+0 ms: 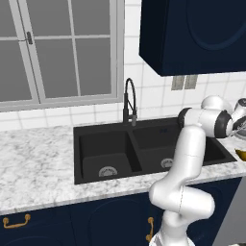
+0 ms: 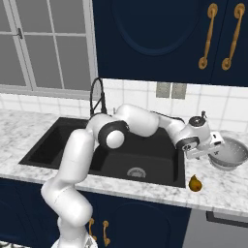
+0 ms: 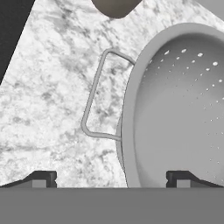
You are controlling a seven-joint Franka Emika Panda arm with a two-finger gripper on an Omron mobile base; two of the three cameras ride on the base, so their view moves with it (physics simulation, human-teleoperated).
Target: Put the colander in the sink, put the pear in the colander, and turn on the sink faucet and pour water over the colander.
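The gripper (image 3: 111, 179) hangs wide open over the near rim of the colander (image 2: 229, 153), one fingertip (image 3: 41, 179) outside the bowl, the other inside. The colander sits on the tabletop (image 2: 227, 186) right of the sink (image 2: 63, 145) (the pear (image 2: 195, 183) just in front).

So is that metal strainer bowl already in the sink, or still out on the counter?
Still out. The colander sits upright and empty on the marbled counter, right of the black sink, near the pear.
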